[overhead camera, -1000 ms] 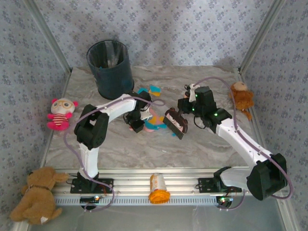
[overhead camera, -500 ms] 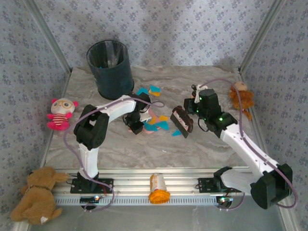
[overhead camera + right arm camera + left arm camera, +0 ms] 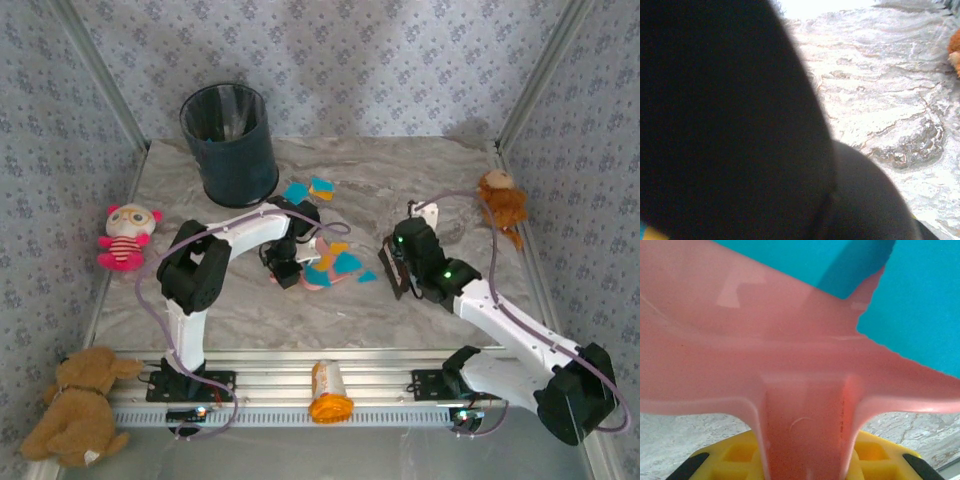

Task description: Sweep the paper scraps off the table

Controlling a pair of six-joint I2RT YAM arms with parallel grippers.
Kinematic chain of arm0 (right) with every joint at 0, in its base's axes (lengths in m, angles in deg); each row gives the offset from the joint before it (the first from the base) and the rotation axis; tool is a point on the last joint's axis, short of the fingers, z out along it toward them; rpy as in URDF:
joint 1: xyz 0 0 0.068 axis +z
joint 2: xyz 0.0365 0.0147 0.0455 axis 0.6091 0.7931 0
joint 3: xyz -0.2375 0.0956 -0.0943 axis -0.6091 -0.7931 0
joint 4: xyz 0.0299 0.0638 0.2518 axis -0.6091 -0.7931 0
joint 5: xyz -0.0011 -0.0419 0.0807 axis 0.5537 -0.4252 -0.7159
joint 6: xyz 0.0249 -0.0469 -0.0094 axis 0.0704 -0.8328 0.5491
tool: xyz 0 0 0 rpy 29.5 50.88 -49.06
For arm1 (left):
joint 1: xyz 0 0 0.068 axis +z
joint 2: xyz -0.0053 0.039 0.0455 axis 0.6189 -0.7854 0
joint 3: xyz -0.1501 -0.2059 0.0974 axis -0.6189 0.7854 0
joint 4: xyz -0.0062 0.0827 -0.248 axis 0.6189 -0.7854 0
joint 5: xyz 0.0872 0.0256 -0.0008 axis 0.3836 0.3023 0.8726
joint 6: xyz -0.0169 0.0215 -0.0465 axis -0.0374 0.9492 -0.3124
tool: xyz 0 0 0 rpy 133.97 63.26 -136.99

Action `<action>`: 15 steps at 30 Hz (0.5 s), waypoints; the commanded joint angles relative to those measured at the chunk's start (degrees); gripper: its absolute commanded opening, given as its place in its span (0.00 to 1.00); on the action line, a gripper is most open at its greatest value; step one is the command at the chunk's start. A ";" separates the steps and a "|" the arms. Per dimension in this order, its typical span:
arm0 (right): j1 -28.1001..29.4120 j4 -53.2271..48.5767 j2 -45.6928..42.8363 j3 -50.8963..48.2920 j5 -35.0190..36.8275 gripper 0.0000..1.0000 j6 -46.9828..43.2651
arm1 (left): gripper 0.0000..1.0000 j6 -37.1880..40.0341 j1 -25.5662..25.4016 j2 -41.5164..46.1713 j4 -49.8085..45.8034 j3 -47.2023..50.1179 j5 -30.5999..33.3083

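On the table [image 3: 440,170], my left gripper [image 3: 287,268] is shut on the handle of the pink dustpan [image 3: 312,278]. In the left wrist view the handle [image 3: 805,430] runs between my yellow fingers [image 3: 735,455], and a turquoise scrap [image 3: 920,300] lies in the pan. Orange and turquoise paper scraps [image 3: 338,262] lie on and at the pan's mouth. One [image 3: 367,277] lies just right of it and others [image 3: 308,188] lie farther back. My right gripper [image 3: 400,262] is shut on a dark brush [image 3: 392,270] to the right of the scraps. The brush [image 3: 730,125] blocks most of the right wrist view.
A dark bin [image 3: 230,140] stands at the back left. A pink doll [image 3: 125,235] sits at the left edge and a brown toy [image 3: 500,205] at the right edge. An orange bottle [image 3: 328,390] lies on the front rail, and a teddy bear [image 3: 80,405] sits front left.
My right arm has drawn the brush to the right and nearer, away from the dustpan. Scraps that the brush covered now show at the pan's mouth. The left arm has hardly moved.
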State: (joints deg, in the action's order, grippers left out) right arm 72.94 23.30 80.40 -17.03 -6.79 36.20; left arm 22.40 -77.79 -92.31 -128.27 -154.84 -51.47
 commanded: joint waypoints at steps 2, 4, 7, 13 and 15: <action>2.23 5.37 2.49 -0.35 7.41 0.00 3.33 | 0.00 1.68 -0.84 -0.45 -4.14 -1.33 -1.48; 3.00 6.48 4.54 0.14 7.36 0.00 3.86 | 0.00 1.65 -0.89 -0.77 -4.15 -1.51 -1.57; 4.26 8.99 7.71 0.99 6.78 0.00 4.17 | 0.00 1.69 -1.05 -1.14 -4.15 -1.65 -2.06; 5.40 12.90 13.28 3.83 3.42 0.00 4.77 | 0.00 1.78 -1.25 -1.58 -4.24 -1.73 -2.54; 5.53 13.45 14.79 5.11 1.91 0.00 4.56 | 0.00 1.78 -1.30 -1.69 -4.15 -1.85 -2.54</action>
State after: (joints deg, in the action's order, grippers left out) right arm 77.90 35.91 93.01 -13.42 -2.39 38.91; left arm 22.42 -78.51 -92.95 -129.21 -155.36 -52.54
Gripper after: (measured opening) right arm 0.271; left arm 0.262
